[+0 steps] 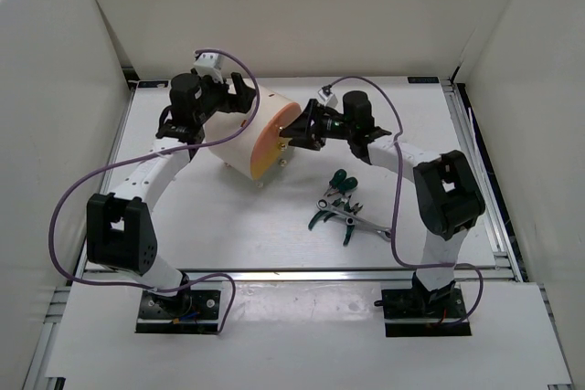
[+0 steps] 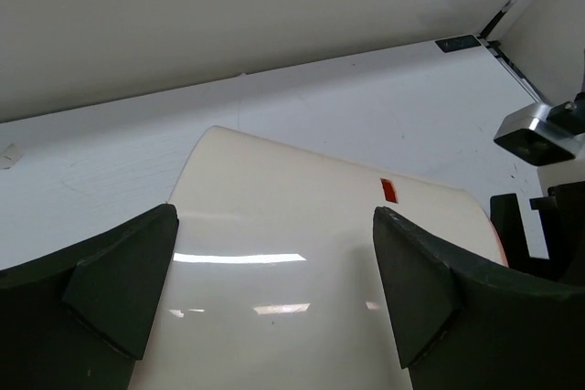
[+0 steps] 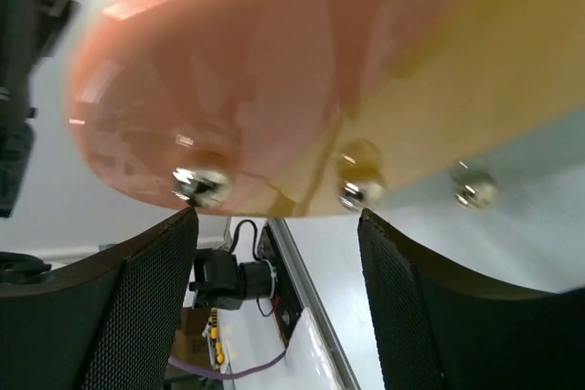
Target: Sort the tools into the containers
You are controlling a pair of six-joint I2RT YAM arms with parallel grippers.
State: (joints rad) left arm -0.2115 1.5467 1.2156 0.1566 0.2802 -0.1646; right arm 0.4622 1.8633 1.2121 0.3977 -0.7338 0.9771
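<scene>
The cream drum cabinet [image 1: 247, 139] lies on its side at mid-table, its peach-orange face [image 1: 277, 143] turned to the right. My left gripper [image 1: 230, 94] is open over the drum's far upper side; in the left wrist view its jaws [image 2: 274, 289] straddle the cream wall [image 2: 311, 216]. My right gripper [image 1: 297, 125] is open at the face. In the right wrist view [image 3: 276, 226] its fingertips sit just below small brass knobs [image 3: 201, 180] [image 3: 358, 191], closed on none. The tools lie on the table to the right: green-handled pliers [image 1: 341, 182], a silver ratchet wrench [image 1: 355, 216] and cutters [image 1: 322, 218].
White walls close in the table on the left, back and right. A purple cable [image 1: 82, 189] loops by the left arm and another [image 1: 398, 162] by the right arm. The table's metal frame [image 1: 484, 180] runs along the right edge.
</scene>
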